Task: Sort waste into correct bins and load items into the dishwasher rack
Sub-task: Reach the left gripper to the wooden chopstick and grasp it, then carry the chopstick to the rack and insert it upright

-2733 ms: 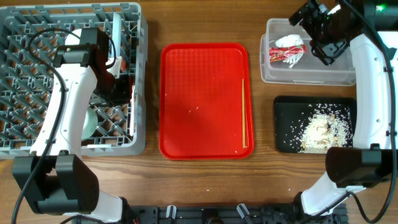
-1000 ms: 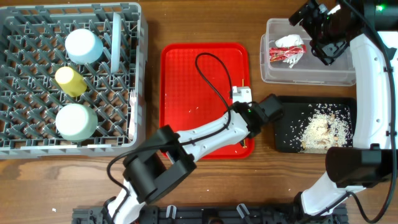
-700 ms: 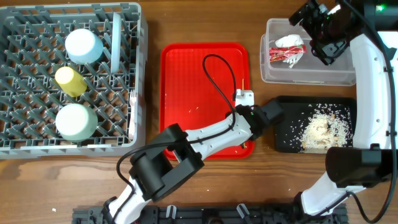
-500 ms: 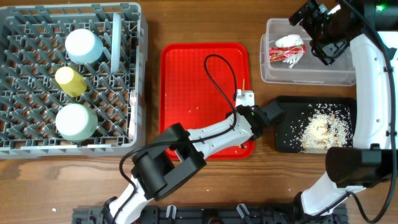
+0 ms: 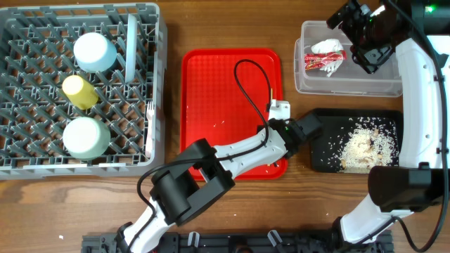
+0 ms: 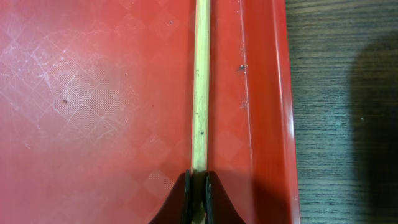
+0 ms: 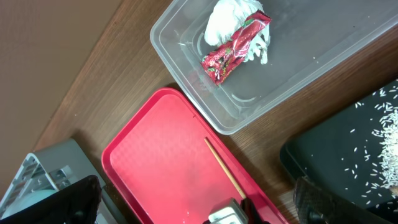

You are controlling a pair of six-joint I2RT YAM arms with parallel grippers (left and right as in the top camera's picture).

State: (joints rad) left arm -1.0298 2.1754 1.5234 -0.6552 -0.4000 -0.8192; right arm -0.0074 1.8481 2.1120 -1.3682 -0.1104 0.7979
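A thin wooden chopstick (image 6: 200,93) lies along the right rim of the red tray (image 5: 225,91). My left gripper (image 6: 198,186) is shut on its middle, low over the tray (image 5: 275,118). My right gripper (image 5: 362,35) hangs open and empty above the clear tub (image 5: 351,86), its fingers (image 7: 62,199) spread wide. The red-and-white wrapper (image 7: 236,40) lies in that tub. Rice scraps (image 5: 365,146) lie in the black tray (image 5: 323,133). The grey rack (image 5: 42,151) holds a light blue bowl (image 5: 95,51), yellow cup (image 5: 81,91), pale green bowl (image 5: 86,137), white plate (image 5: 131,46) and fork (image 5: 150,116).
The left arm stretches from the front edge across the red tray's lower right corner, its cable looping over the tray. A strip of bare wood separates the red tray from the two bins. A few rice grains dot the tray.
The left arm came from the rack to the tray's right side, then its jaws closed on the chopstick. The right arm has not moved.
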